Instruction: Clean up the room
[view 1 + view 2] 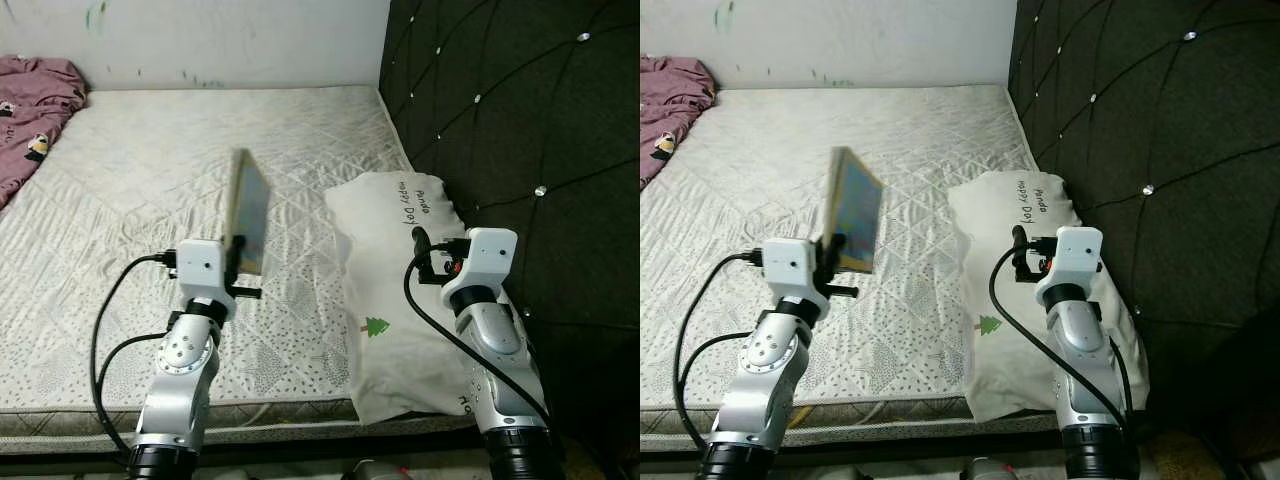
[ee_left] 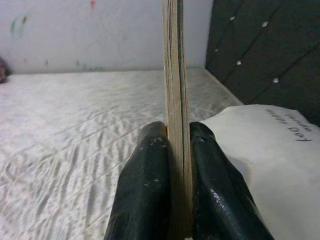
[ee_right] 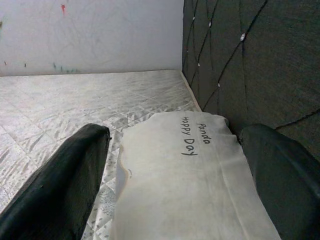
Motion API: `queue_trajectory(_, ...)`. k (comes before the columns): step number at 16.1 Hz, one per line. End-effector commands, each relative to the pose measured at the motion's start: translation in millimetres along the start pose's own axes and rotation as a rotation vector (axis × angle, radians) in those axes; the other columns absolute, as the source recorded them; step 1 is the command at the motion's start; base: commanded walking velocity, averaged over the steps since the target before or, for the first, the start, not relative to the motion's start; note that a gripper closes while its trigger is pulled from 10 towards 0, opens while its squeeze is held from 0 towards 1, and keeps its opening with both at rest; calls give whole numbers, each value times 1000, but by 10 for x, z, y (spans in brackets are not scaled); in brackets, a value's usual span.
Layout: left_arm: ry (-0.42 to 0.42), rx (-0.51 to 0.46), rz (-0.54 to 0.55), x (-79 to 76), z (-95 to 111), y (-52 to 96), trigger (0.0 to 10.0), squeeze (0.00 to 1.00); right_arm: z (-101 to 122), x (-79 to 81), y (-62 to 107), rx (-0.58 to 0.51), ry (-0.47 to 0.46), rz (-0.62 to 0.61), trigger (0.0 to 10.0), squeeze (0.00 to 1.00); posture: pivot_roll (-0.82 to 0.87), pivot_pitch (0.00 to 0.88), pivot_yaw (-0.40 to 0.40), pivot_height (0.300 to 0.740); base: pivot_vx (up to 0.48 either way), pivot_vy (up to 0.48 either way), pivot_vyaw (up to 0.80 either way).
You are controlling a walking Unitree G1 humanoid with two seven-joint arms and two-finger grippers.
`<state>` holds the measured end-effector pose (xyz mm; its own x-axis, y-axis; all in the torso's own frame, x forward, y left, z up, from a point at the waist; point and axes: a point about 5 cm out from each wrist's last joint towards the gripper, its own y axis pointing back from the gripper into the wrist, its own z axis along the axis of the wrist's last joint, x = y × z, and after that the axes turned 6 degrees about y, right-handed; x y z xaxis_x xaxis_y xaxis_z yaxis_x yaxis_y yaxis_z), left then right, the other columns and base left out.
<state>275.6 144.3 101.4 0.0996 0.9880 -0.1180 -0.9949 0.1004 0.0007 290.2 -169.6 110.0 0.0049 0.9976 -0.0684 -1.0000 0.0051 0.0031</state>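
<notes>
While left hand [image 2: 176,150] clamps book [image 1: 248,210], cover edge-on, right hand [image 3: 175,165] spread.

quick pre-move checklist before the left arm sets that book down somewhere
1. Left gripper shut on the book: ok, jaws clamp its lower edge.
2. Book upright, above the mattress: ok.
3. Right gripper free: ok, jaws open, nothing between them, over the white pillow.
4. Open mattress ahead of the book: ok.
5. Pink blanket away from the arms: ok, at the far left corner.
6. Proper storage place for the book: cannot tell.
</notes>
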Motion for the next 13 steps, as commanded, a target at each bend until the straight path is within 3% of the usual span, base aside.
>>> queue_trajectory(1,7,-45,-1,-2,121,-29,10000,0,15,3,-6,-3,5,0,10000,0,-115,0,18,740,0,0,0)
queue_trajectory(8,34,-32,-20,-45,123,-51,10000,0,11,-4,-14,3,5,-1,10000,0,-119,0,15,740,0,0,0)
queue_trajectory(13,35,-32,-26,-54,129,-58,10000,0,15,-7,-22,3,6,-3,10000,0,-121,0,15,740,0,428,-89)
